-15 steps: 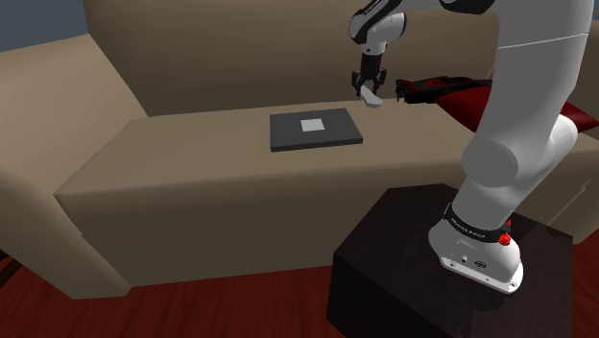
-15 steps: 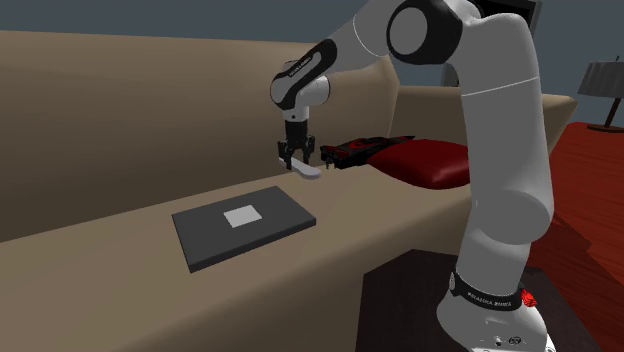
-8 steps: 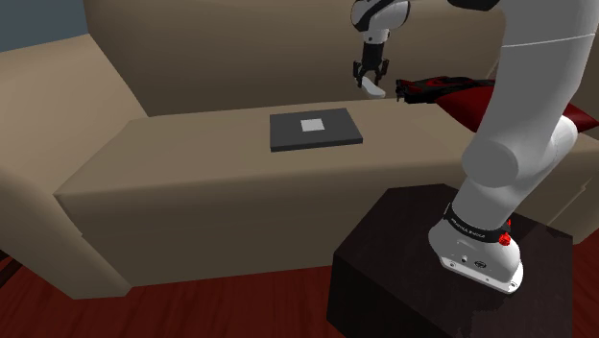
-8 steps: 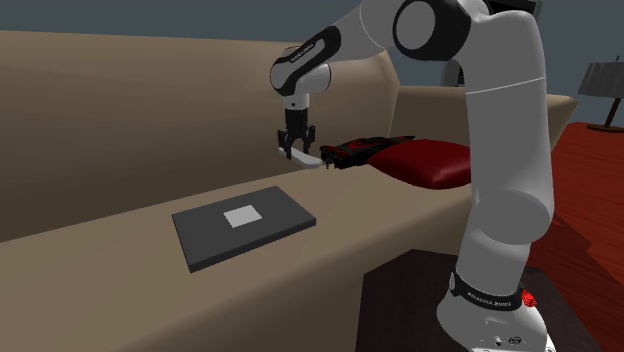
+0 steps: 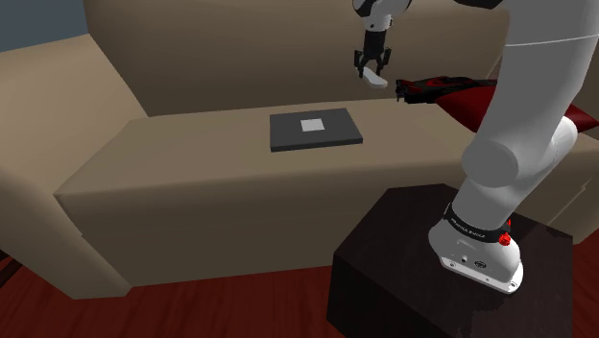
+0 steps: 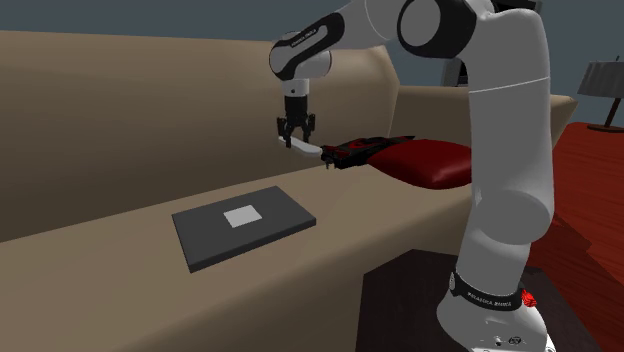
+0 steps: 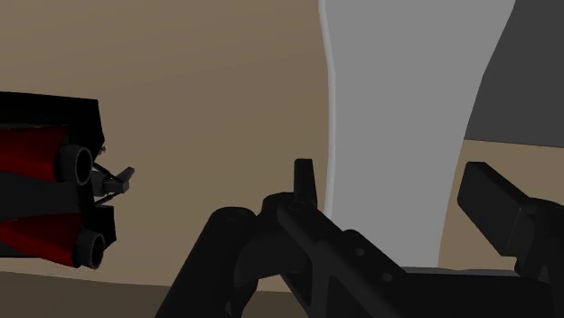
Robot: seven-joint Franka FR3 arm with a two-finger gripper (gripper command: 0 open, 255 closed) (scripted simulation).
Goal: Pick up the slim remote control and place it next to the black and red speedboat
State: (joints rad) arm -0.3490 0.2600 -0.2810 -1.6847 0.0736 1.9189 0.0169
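Outstretched arm (image 6: pixel 505 150) — vertical end effector (image 6: pixel 294 141) around remote (image 6: pixel 307 149).

Directions follow the shoulder view's clock face, taken from the claw (image 5: pixel 371 75). It hangs above the sofa seat (image 5: pixel 192 168), clasping the pale slim remote (image 5: pixel 377 83).

- **3 o'clock:** the black and red speedboat (image 5: pixel 446 90) lies near, its dark end toward the claw. A strip of bare seat runs between them.
- **12 o'clock:** the sofa backrest (image 5: pixel 230 48) rises like a wall.
- **7 o'clock:** a flat dark slab (image 5: pixel 315 129) lies low on the seat, well apart.
- **8 to 9 o'clock:** the seat is bare.
- **4 to 5 o'clock:** the robot's own white arm (image 5: pixel 523 125) and dark stand (image 5: pixel 413 269) bar the way.
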